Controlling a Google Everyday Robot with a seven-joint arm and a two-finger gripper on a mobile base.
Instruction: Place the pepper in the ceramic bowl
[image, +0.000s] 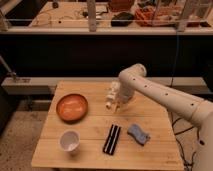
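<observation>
My white arm reaches in from the right of the view and bends down over the middle of a pale wooden table (90, 154). My gripper (119, 103) hangs low at the table's far centre, just beside a small white bottle-like object (110, 96). The gripper is slightly open and not grasping anything.

The glossy orange-brown ceramic bowl (72, 107) sits on the table's left side, well apart from the gripper. The small orange-red pepper cannot be made out.

A small white cup (69, 141) stands near the front left. A flat black bar-shaped object (112, 138) and a crumpled blue-grey item (138, 134) lie nearer the front, below the gripper.
</observation>
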